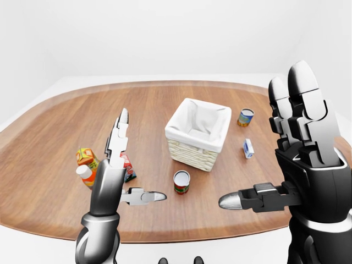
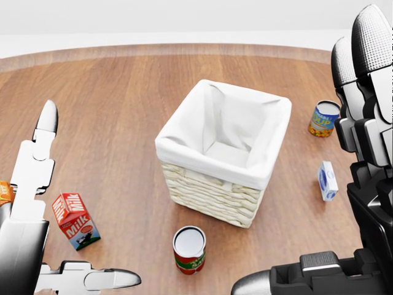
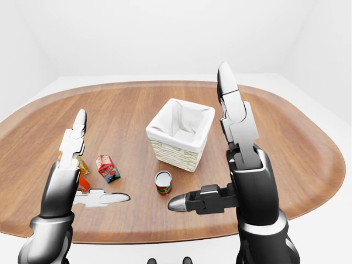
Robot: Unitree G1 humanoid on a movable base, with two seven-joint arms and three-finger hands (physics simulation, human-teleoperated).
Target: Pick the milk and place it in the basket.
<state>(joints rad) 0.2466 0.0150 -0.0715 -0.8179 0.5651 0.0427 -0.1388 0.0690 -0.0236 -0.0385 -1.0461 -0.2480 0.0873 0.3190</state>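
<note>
The milk carton (image 2: 75, 221), red with white "Milk" lettering, stands on the wooden table (image 2: 116, 104) at the lower left of the head view. The wicker basket (image 2: 209, 195) with a white cloth liner sits at the middle, empty inside. My left hand (image 1: 142, 155) is raised open beside and above the milk, not touching it; in the left-eye view it hides part of the carton. My right hand (image 1: 263, 137) is held up open at the right, apart from everything.
A red can (image 2: 189, 249) stands just below the basket. A blue and yellow can (image 2: 323, 119) and a small blue-white carton (image 2: 327, 180) are to the basket's right. An orange carton (image 1: 86, 157) and a bottle (image 1: 85, 175) stand left of the milk.
</note>
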